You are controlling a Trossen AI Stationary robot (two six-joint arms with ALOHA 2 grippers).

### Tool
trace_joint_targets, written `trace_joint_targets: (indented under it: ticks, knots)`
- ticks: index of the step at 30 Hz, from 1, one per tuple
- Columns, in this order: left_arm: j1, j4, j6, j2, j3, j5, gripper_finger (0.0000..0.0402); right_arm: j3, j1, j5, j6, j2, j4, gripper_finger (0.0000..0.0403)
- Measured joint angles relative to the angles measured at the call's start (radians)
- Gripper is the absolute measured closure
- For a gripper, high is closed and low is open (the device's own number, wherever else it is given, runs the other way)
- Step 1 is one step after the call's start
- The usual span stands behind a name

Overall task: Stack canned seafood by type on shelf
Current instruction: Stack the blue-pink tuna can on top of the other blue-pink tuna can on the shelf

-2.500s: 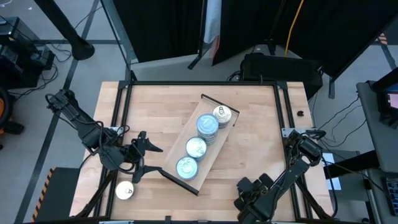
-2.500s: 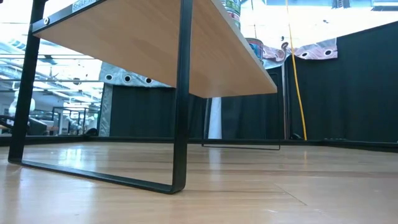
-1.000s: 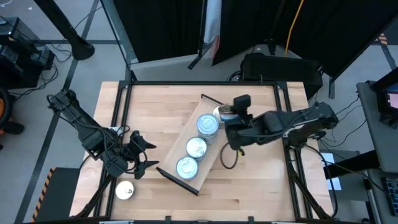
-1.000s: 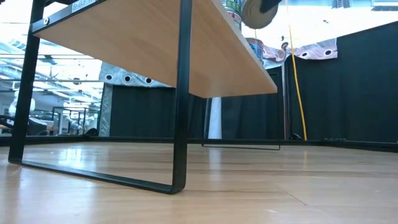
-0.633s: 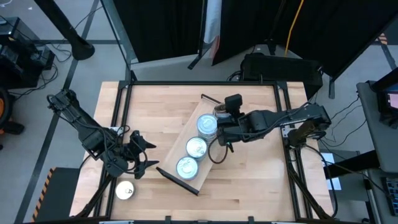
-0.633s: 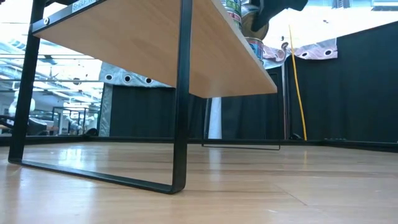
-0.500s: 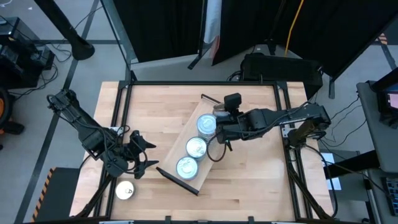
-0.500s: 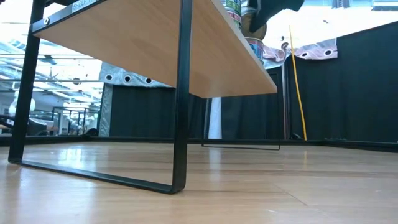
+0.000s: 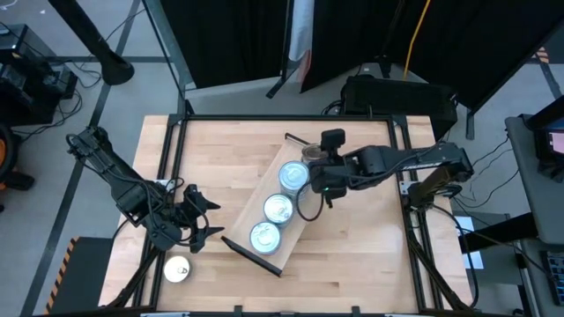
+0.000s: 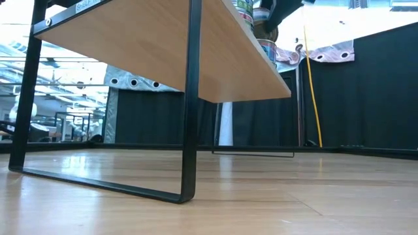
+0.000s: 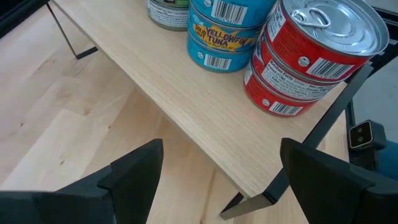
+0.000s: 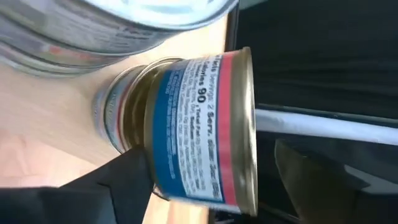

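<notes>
A: From above, where is everything?

B: The shelf (image 9: pixel 284 202) lies diagonally on the tabletop (image 9: pixel 229 150), with three blue-topped stacks of canned seafood (image 9: pixel 278 209) on it. The right gripper (image 9: pixel 319 172) is over the shelf's far end, partly covering a tin there. The left gripper (image 9: pixel 204 220) waits beside the shelf's near end, and one pale tin (image 9: pixel 177 269) lies apart near the left arm's base.

A: The low view?

B: Mostly the shelf's underside; tins and a dark gripper part peek over its edge.

A: Left wrist?

B: Fingers spread wide, nothing between them. Ahead are red tins (image 11: pixel 314 59) stacked three high and blue tuna tins (image 11: pixel 227 31) on the shelf.

A: Right wrist?

B: A blue-and-red-labelled tin (image 12: pixel 196 127) sits on another tin, between the fingers (image 12: pixel 118 186). The fingers look apart, but I cannot tell whether they press its sides.
</notes>
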Motion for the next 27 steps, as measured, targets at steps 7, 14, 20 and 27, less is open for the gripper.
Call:
trace_joint_targets:
  ticks: [7, 14, 20, 27]
  knots:
    - [0.000, -0.004, -0.001, 0.000, 0.000, 0.011, 0.0080, 0.000, -0.005, -0.073, -0.024, -0.066, 0.049, 0.0080]
    - [-0.007, -0.003, -0.007, 0.000, 0.000, 0.021, 0.0080, 0.000, -0.004, -0.104, -0.025, -0.076, 0.050, 0.0080]
    - [-0.024, 0.006, -0.019, 0.000, 0.000, 0.021, 0.0080, -0.017, -0.011, -0.134, -0.020, -0.068, 0.068, 0.0080]
    - [-0.045, 0.005, -0.065, 0.005, 0.000, 0.033, 0.0080, -0.023, -0.034, -0.153, -0.033, -0.068, 0.074, 0.0080]
